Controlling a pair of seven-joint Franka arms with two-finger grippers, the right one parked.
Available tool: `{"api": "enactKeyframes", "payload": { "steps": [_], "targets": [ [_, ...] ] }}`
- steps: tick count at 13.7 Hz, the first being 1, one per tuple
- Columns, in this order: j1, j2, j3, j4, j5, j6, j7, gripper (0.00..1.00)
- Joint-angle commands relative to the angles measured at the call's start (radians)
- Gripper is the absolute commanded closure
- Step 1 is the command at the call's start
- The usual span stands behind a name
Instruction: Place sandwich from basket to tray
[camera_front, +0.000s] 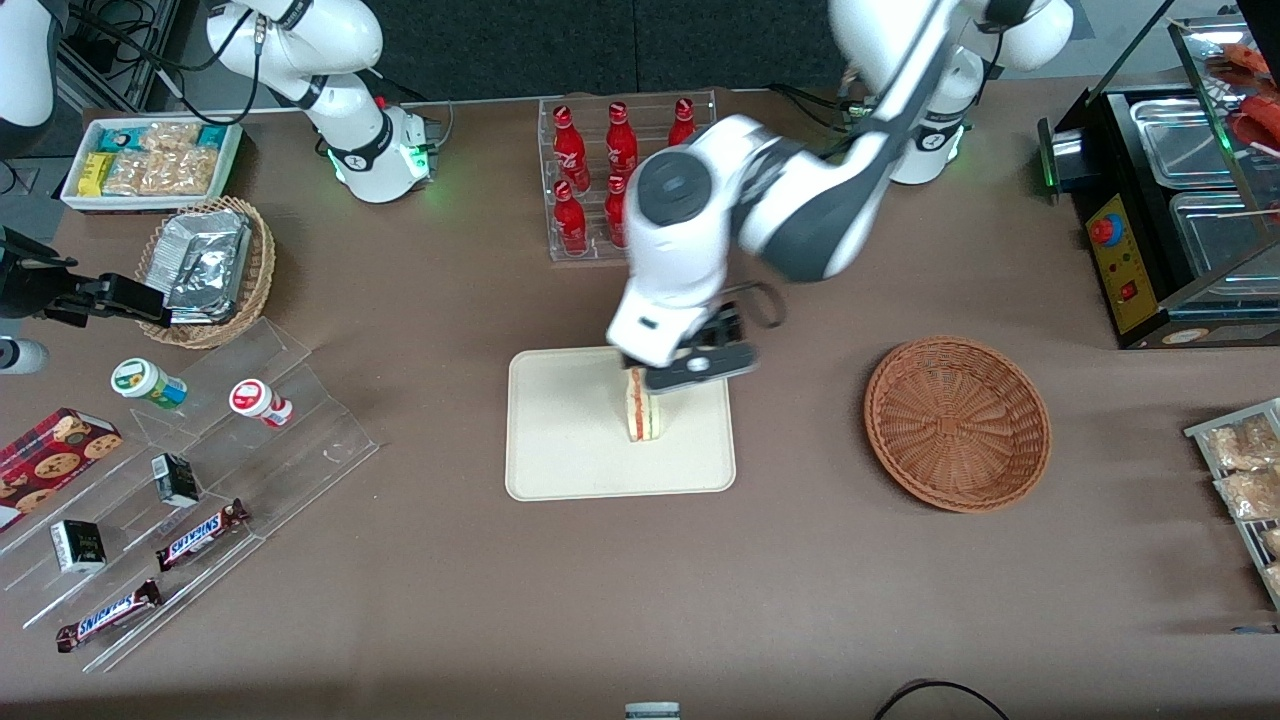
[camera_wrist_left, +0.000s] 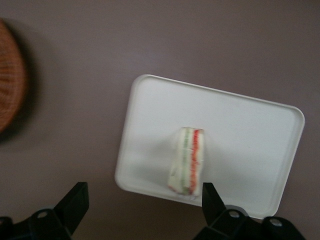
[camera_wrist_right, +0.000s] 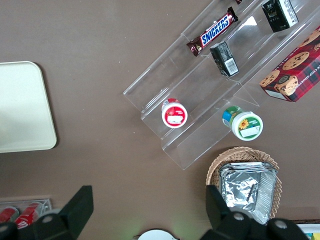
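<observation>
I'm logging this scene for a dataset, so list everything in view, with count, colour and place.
sandwich: 1, white with red and green filling, standing on the tray
tray: 1, cream, mid-table
basket: 1, reddish-brown, beside the tray toward the working arm's end
bottles: 5 visible, red, in a clear rack farther from the front camera than the tray
foil packets: silver, in a tan basket toward the parked arm's end
Snickers bars: 2, brown, on clear steps
cookie box: 1, red
gripper: 1, black fingers open, well above the sandwich, apart from it
</observation>
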Motion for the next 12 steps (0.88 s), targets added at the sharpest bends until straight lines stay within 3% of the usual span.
{"api": "enactKeyframes", "payload": {
  "steps": [1, 5, 12],
  "targets": [
    [0.11, -0.133, -0.008, -0.045, -0.016, -0.141, 0.01, 0.0],
    [0.3, -0.271, -0.008, -0.101, -0.013, -0.265, 0.274, 0.0],
    [0.57, -0.419, -0.008, -0.288, -0.019, -0.23, 0.72, 0.0]
  ]
}}
